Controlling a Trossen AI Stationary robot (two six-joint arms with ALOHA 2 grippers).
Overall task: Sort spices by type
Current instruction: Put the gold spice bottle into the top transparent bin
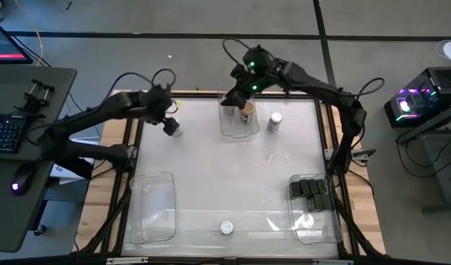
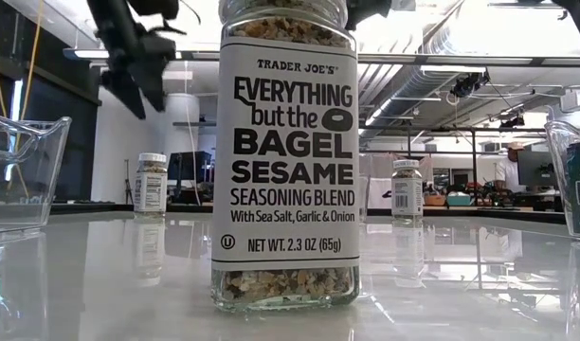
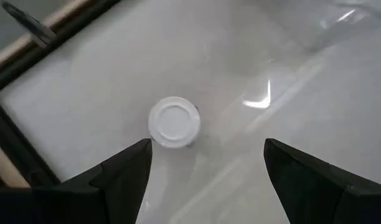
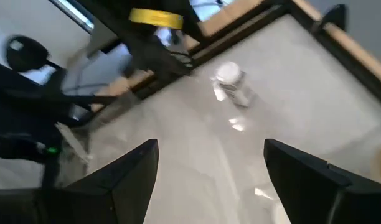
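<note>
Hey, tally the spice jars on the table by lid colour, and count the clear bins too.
White-lid jars: 3
Tan-lid jars: 2 visible, inside the far bin
Clear bins: 3
Total: 8

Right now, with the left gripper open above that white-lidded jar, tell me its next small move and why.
Probably lower the left gripper straight down around the white-lidded jar. Its fingers stand wide open and the jar stands upright on the table just ahead of them, untouched, with nothing close beside it. The right gripper hovers over the far bin.
</note>
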